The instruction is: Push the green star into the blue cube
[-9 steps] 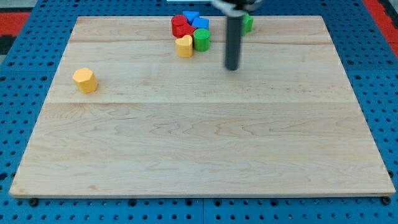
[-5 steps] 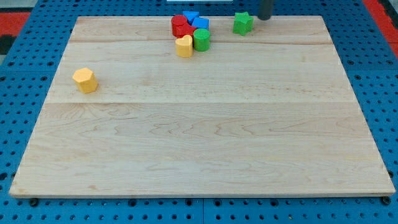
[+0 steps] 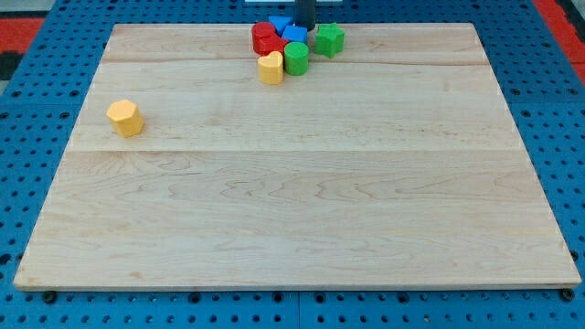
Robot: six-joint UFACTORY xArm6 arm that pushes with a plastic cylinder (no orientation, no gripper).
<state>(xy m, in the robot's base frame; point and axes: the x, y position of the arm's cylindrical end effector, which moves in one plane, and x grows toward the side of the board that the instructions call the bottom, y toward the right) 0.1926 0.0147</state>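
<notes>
The green star lies near the view's top edge of the wooden board, just right of the cluster of blocks. The blue cube sits in that cluster, a small gap left of the star. My tip is at the view's top edge, right behind the blue cube and up-left of the green star. Only the rod's lowest part shows.
The cluster also holds a second blue block, red blocks, a yellow heart and a green cylinder. A yellow hexagonal block lies alone at the view's left.
The green star has slid left, close to the blue cube. My rod has moved left along the top edge, from right of the star to behind the blue cube.
</notes>
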